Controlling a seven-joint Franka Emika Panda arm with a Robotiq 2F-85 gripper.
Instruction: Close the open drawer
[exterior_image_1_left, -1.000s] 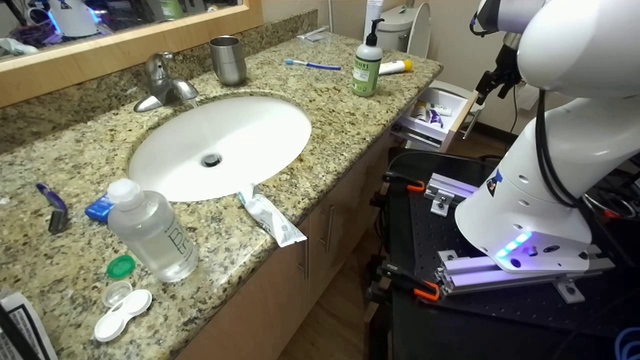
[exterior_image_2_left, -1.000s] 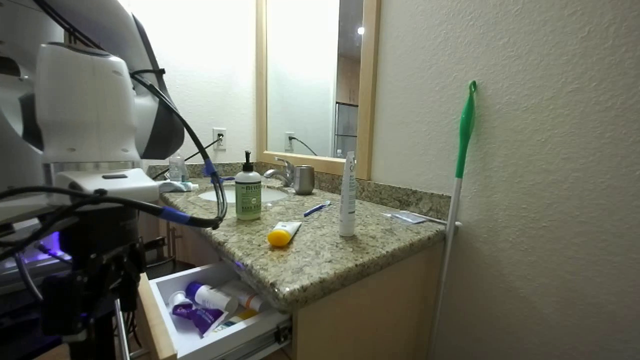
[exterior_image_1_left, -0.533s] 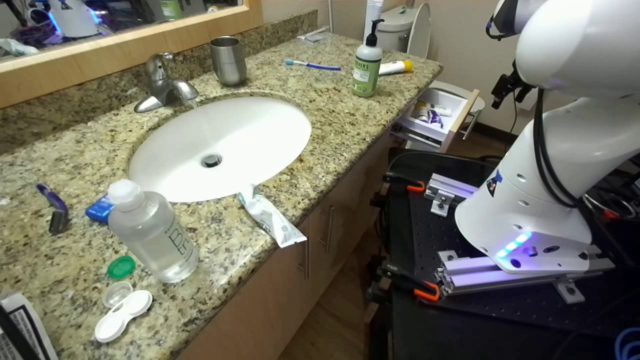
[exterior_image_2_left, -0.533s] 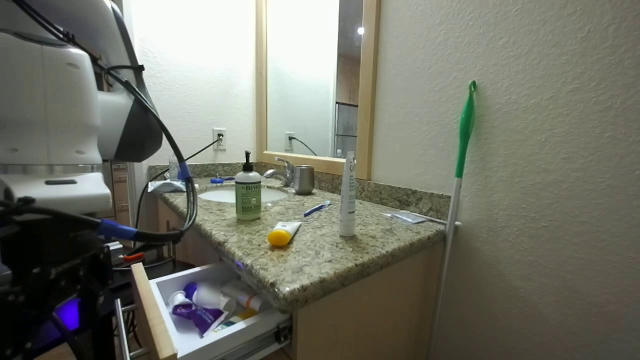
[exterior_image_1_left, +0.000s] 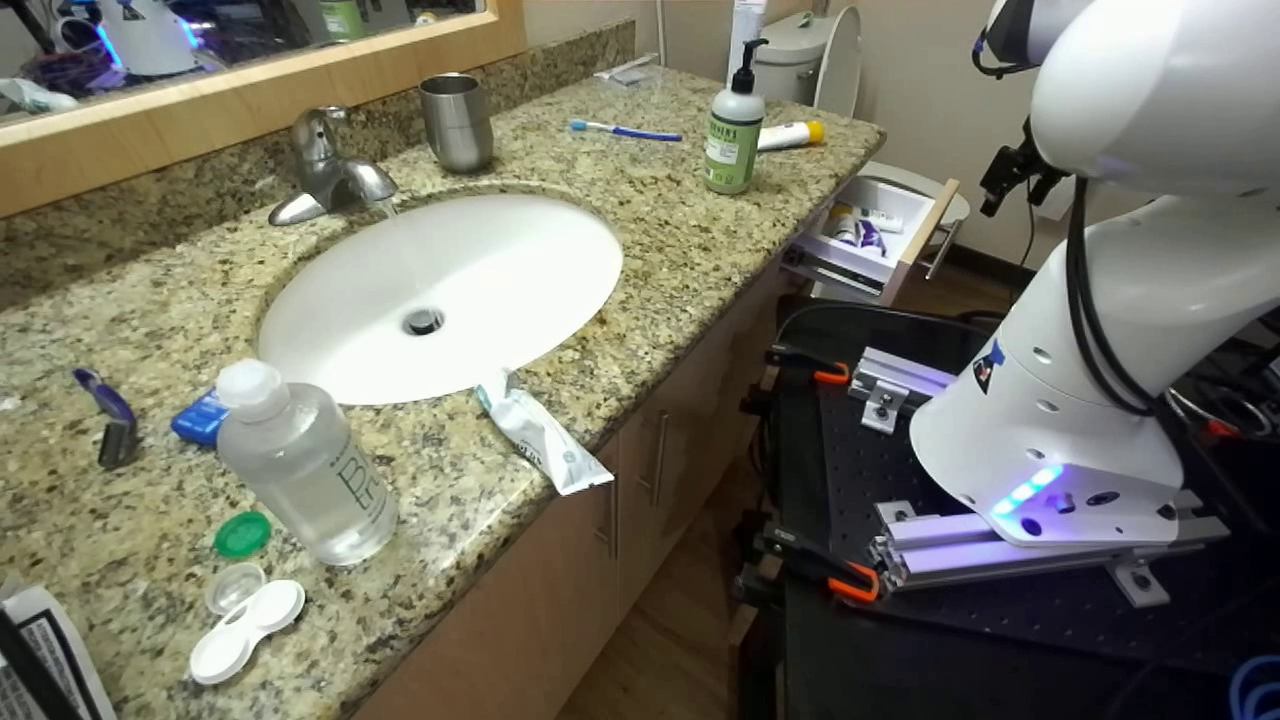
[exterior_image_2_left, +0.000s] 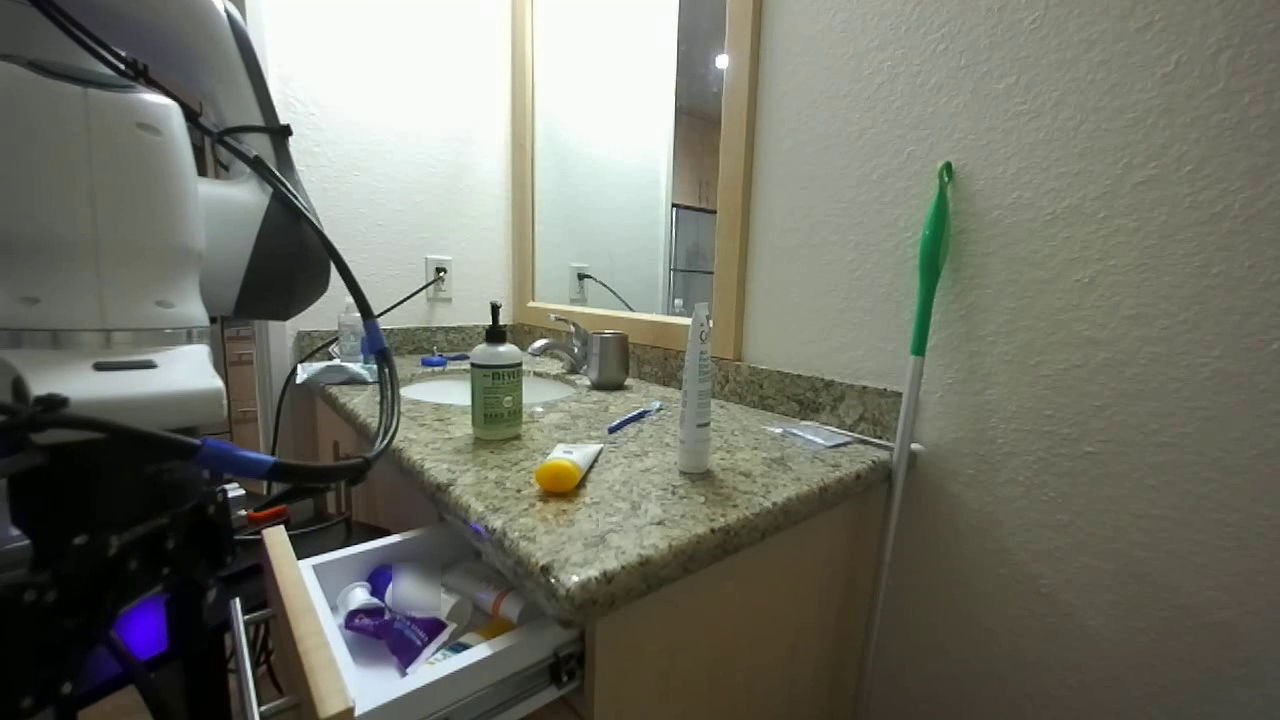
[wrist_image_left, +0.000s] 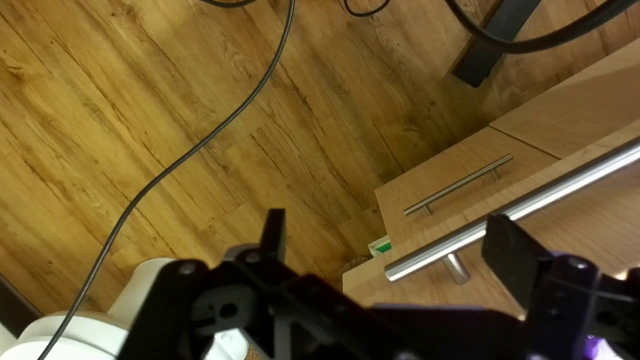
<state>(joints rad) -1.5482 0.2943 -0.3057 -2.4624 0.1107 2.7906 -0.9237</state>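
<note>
The drawer is pulled out under the counter's end. Its light wood front shows in both exterior views (exterior_image_1_left: 930, 222) (exterior_image_2_left: 305, 630) and in the wrist view (wrist_image_left: 412, 290). White inner walls hold several tubes and small items, among them a purple tube (exterior_image_2_left: 405, 635). A metal bar handle (wrist_image_left: 440, 250) crosses the front. My gripper (wrist_image_left: 387, 225) is open and empty. In the wrist view one finger overlaps the handle and the other is over the floor. In an exterior view the gripper (exterior_image_1_left: 1018, 190) is out beyond the drawer front, apart from it. In an exterior view it is dark and partly cut off (exterior_image_2_left: 110, 580).
A granite counter (exterior_image_2_left: 640, 520) overhangs the drawer. A soap bottle (exterior_image_2_left: 497, 390), a yellow-capped tube (exterior_image_2_left: 565, 470) and an upright white tube (exterior_image_2_left: 695, 400) stand or lie near its end. Below is a closed lower drawer (wrist_image_left: 450, 200). A cable (wrist_image_left: 200, 145) crosses the floor near the toilet (exterior_image_1_left: 800, 60).
Over the last second my gripper has moved away from the drawer front, outward from the counter; since half a second ago it has hardly moved. The drawer stays pulled out the same amount.
</note>
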